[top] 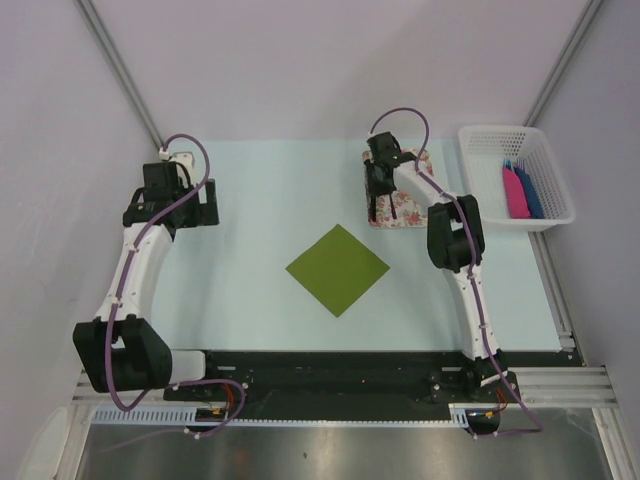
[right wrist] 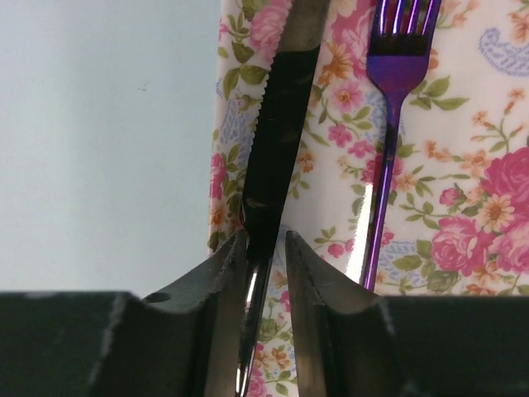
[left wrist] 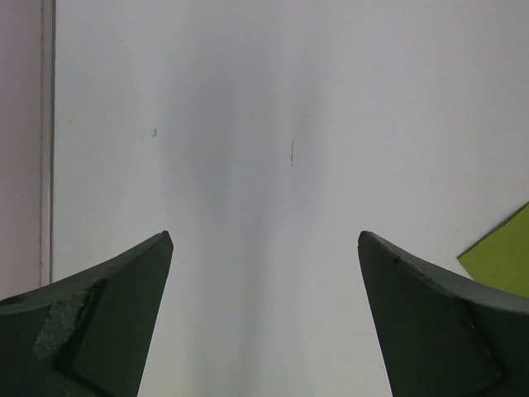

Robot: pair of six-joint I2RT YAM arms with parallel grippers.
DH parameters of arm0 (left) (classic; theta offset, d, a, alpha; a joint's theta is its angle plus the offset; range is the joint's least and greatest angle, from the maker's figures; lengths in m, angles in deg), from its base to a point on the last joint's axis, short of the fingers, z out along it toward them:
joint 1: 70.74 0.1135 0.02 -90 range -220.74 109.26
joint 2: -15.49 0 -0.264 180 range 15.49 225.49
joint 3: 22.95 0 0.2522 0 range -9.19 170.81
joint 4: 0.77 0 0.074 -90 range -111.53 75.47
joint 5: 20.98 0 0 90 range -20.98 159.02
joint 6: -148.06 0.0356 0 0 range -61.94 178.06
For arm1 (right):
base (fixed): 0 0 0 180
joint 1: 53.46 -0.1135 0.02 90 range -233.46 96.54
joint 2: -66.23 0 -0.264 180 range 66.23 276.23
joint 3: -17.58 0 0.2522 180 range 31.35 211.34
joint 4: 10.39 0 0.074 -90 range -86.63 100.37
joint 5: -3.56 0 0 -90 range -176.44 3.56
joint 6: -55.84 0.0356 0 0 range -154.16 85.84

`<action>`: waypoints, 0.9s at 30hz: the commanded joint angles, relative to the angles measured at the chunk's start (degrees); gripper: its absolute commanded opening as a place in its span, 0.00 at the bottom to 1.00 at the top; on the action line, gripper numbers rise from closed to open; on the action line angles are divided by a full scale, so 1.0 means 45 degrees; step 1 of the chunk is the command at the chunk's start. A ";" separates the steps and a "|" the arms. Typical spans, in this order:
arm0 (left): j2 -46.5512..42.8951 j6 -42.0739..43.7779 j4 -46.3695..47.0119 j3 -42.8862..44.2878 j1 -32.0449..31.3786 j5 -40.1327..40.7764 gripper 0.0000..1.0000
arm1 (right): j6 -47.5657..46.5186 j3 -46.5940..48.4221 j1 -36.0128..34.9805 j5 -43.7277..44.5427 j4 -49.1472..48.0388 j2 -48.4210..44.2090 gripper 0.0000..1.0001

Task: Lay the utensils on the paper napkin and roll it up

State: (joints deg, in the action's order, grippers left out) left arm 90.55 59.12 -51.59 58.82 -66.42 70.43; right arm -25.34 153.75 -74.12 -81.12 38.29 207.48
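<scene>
Right wrist view puts your right gripper (right wrist: pixel 266 248) narrow astride the knife (right wrist: pixel 277 124) on the floral mat (right wrist: pixel 488 124) at far right, grip unconfirmed, so a thin off-centre pinch could let it pivot, slip or knock the fork (right wrist: pixel 388 99) beside it before reaching the green napkin (top: pixel 337 268) mid-table.

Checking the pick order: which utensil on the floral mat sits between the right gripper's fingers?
The dark knife with the serrated edge, flanked on both sides by the right gripper; the purple fork lies clear beside it.
</scene>
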 commanded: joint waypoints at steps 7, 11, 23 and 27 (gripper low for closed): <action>0.0115 0.0448 0.0013 0.0453 0.0037 0.0175 1.00 | -0.1919 -0.0679 0.0901 -0.0850 0.1848 -0.0568 0.22; 0.0193 0.0507 -0.0065 0.0454 0.0037 0.0058 0.99 | -0.3305 -0.0640 0.0882 -0.0948 0.2494 -0.0705 0.21; 0.0115 0.0877 -0.0319 0.0473 0.0017 -0.0216 0.99 | -0.4382 0.1019 0.1038 -0.0948 0.3881 0.0837 0.24; 0.0135 0.0936 -0.0358 0.0493 0.0037 -0.0138 0.99 | -0.4167 0.1099 0.0979 -0.1046 0.4096 0.1266 0.27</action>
State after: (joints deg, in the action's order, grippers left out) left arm 91.67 61.70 -52.86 58.84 -66.42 70.13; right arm -43.48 158.43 -69.88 -85.92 51.05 208.59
